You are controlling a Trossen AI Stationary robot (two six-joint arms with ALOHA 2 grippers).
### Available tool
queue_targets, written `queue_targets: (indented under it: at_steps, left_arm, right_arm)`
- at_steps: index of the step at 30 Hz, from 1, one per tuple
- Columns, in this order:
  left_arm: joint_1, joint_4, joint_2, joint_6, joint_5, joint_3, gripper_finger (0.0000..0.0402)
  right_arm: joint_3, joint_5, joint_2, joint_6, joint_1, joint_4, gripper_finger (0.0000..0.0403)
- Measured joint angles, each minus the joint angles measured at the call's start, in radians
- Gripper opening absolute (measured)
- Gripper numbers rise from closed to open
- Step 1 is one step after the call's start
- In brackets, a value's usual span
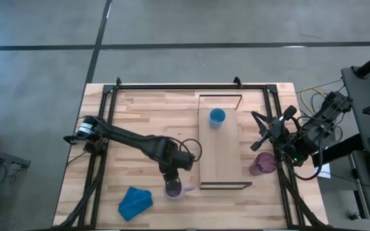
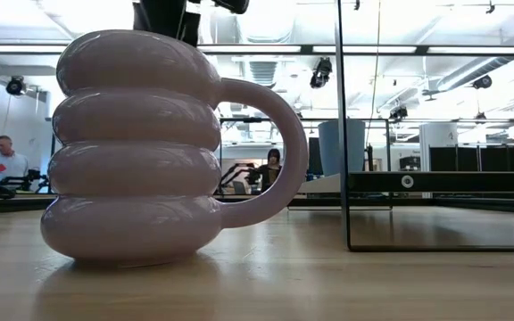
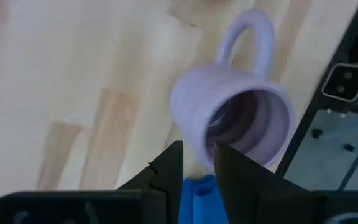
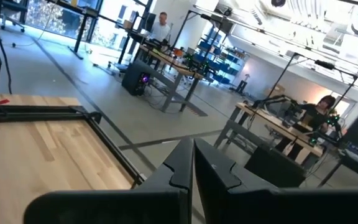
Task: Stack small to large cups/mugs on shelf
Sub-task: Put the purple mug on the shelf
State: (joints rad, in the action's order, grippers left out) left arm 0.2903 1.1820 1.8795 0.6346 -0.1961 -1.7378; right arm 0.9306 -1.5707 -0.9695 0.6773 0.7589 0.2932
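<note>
Left gripper (image 1: 172, 183) over the near edge of the table, directly above the pale lilac mug (image 1: 174, 190); in the left wrist view, fingers (image 3: 169, 171) only narrowly parted, one tip seen over the mug's outer wall by the rim, the other toward the opening; firm pinch, mere contact or no contact yet: cannot tell. Mug upright on the plank tabletop (image 1: 140, 115), ribbed and bulging in stacked rings per the low view (image 2: 136, 147), handle (image 2: 275, 147) pointing toward the shelf (image 1: 220, 157), just beside that shelf's near dark frame end. Blue cloth (image 1: 135, 201) close by on the left, well clear of the lift path. Small bright blue cup (image 1: 217, 117) already standing on the shelf board toward its far end. Dark purple cup (image 1: 263, 163) off the shelf, near the right edge of the table beside the right arm. Right gripper (image 4: 192, 163) parked at that side, tips pressed together, holding nothing. Risks, as judgement: any thin rim grip on a heavy, rounded ceramic body likely to let the mug swing or slip on lift; off-centre handle weight adding rotation; handle or base liable to catch the shelf's thin metal frame if carried across too low. Stacking order also a concern: smallest cup already on the shelf, lilac mug unlikely to seat inside it, so a tilted, unstable perch or knocking the blue cup off the board quite possible. Purple cup close to the table edge, vulnerable to a careless nudge from the right arm.
</note>
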Motion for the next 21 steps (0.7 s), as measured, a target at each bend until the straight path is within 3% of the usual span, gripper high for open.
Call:
queue_targets:
  at_steps: [5,11,21]
  left_arm:
    - [0.038,-0.139,0.000,-0.062,-0.012,0.059,0.0075]
    - [0.045,-0.128,-0.003,-0.014,0.090,0.058,0.0075]
    - [0.044,-0.126,0.013,-0.047,0.119,0.059,0.0075]
  right_arm:
    - [0.000,0.000,0.000,0.013,0.000,-0.002,0.0009]
    - [0.000,0.000,0.000,0.016,0.000,-0.003,0.0009]
    - [0.000,0.000,0.000,0.010,0.000,-0.006,0.0009]
